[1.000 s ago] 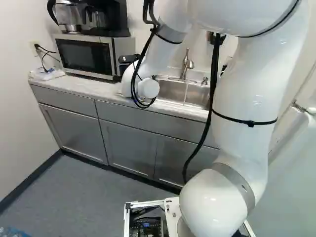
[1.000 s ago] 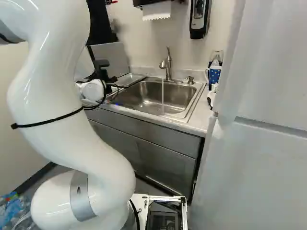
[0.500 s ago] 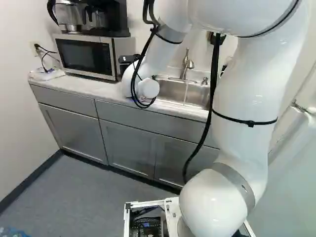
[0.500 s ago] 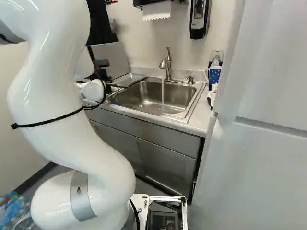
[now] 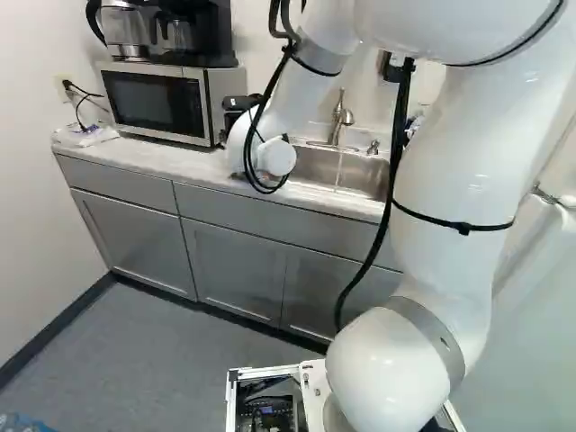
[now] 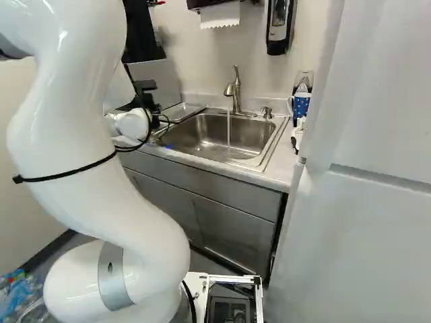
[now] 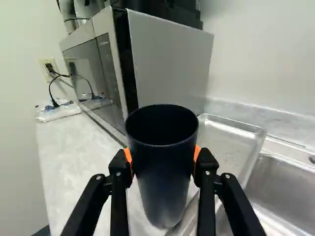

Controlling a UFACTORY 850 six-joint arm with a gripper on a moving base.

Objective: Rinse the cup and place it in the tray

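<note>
Beside the wrist in the right base view, part of my black gripper [image 6: 155, 120] shows, its fingertips hidden. In the wrist view the gripper [image 7: 163, 160] is shut on a dark cup [image 7: 162, 169], orange pads pressing it from both sides. The cup's mouth is uppermost; whether its base touches the counter I cannot tell. Close beside it lies the shallow metal tray [image 7: 227, 142], also seen left of the sink in the right base view [image 6: 180, 112]. Water runs from the faucet [image 6: 234, 94] into the sink [image 6: 209, 138].
A microwave [image 5: 155, 103] with a coffee maker [image 5: 171, 34] on top stands on the counter [image 7: 69, 152], near the cup. Right of the sink are a soap pump [image 6: 267, 112] and a blue patterned mug [image 6: 300, 105]. A tall white cabinet or fridge [image 6: 363, 222] flanks the counter.
In the left base view my arm's wrist has shifted slightly to the right, toward the sink, and its upper links have shifted a little too. The base has not moved.
</note>
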